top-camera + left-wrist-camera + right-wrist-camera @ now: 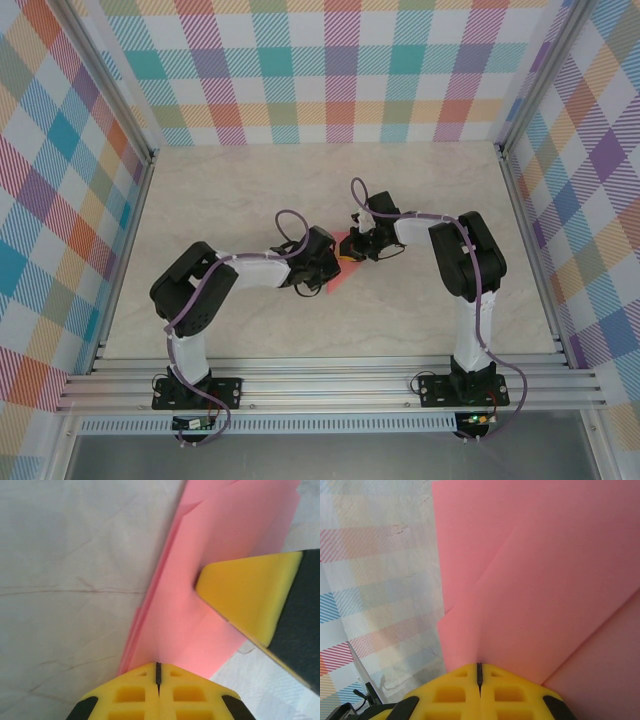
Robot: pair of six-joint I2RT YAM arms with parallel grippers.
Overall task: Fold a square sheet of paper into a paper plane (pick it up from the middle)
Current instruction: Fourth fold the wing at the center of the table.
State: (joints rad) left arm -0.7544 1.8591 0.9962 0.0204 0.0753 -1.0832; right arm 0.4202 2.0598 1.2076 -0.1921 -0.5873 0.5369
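**Mid-table, folded pink paper (337, 277) pinched from both sides**

At its left edge the left gripper (158, 672) has its yellow fingers (130, 695) pressed together on the sheet. The right gripper (479, 669) clamps the opposite, right-hand side. Creased layers span between them over the pale marbled tabletop (230, 200).

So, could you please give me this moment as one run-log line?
stage: mid-fold | pink paper: folded in layers | left end effector: shut on pink paper | right end effector: shut on pink paper
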